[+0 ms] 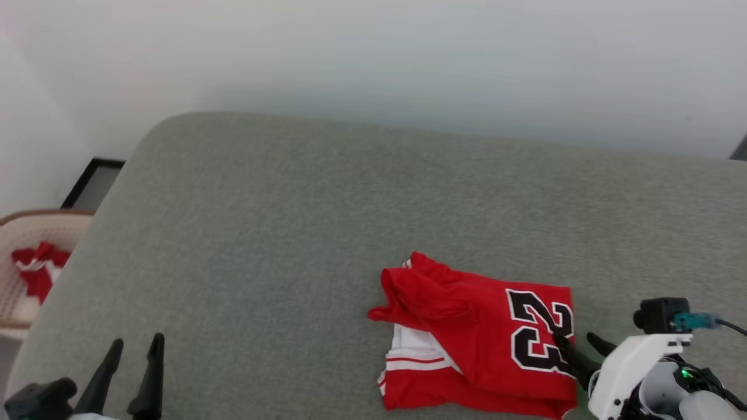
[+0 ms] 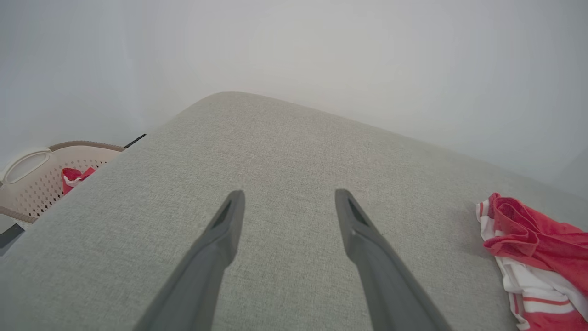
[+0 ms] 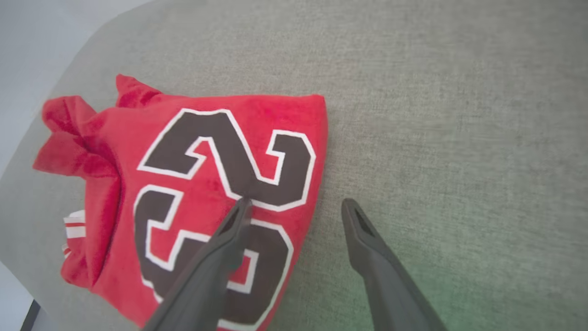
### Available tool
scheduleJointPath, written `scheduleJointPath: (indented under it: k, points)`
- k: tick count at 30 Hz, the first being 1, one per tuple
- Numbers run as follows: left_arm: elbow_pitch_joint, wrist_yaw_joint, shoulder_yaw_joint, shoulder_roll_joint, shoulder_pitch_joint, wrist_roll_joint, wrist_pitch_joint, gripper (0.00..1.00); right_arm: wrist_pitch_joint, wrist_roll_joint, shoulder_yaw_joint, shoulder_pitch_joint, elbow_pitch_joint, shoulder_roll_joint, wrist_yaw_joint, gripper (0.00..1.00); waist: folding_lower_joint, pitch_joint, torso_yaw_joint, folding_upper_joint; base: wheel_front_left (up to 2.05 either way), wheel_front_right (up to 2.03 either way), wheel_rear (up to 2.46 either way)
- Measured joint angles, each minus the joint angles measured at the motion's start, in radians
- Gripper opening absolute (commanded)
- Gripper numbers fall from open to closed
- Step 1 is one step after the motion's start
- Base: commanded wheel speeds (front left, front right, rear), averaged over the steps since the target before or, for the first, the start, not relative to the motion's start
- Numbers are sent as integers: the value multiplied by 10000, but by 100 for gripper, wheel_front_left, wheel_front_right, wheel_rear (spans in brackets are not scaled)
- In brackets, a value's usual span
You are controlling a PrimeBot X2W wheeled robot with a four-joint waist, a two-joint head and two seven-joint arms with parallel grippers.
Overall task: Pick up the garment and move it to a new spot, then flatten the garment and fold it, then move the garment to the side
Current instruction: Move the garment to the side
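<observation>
The garment (image 1: 478, 338) is a red jersey with a black, white-outlined 23, lying folded on the grey cushion at the lower right of the head view. Its white-and-red striped trim shows at its lower left. My right gripper (image 1: 575, 341) is open at the garment's right edge, one finger over the number and the other over bare cushion. In the right wrist view the right gripper (image 3: 296, 207) straddles the garment (image 3: 202, 184) edge, holding nothing. My left gripper (image 1: 137, 344) stands open at the lower left, far from the garment (image 2: 537, 257); the left gripper (image 2: 289, 197) is empty.
The grey cushion (image 1: 292, 233) spreads wide to the left and back of the garment. Off its left edge stands a beige perforated basket (image 1: 23, 245) holding red-and-white cloth (image 1: 38, 268). A pale wall runs behind. A dark frame (image 1: 93, 181) lies by the wall.
</observation>
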Motion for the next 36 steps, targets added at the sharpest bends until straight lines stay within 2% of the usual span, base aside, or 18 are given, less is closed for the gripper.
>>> scheduleJointPath:
  k: [10, 11, 12, 17, 23, 36]
  points:
    - [75, 0, -259, -79, -390, -67, -2, 100, 1691, -642, -849, -694, 882, 658, 0, 100, 0, 568, 609, 0, 0, 0, 0]
    - [79, 0, -259, -104, -414, -67, -2, 100, 1833, -663, -909, -737, 882, 683, 0, 38, 0, 607, 652, 0, 0, 0, 0]
    - [79, 0, -261, -128, -430, -65, -2, 100, 1973, -667, -1003, -763, 911, 729, 0, 0, 0, 638, 691, 0, 0, 0, 0]
    - [119, 0, -236, -228, -441, -59, -2, 100, 2441, -972, -1258, -845, 805, 897, 0, 0, 0, 690, 774, 0, 0, 0, 0]
    - [-15, 0, -184, -261, -440, 56, -2, 100, 2888, -1327, -1308, -820, 29, 792, 0, 0, 0, 661, 608, 0, 0, 0, 0]
    - [-497, 0, -671, -52, -1223, 132, -4, 100, 4090, -1896, -2125, -1359, -1808, -660, 0, 0, 0, 996, -459, 0, 0, 0, 0]
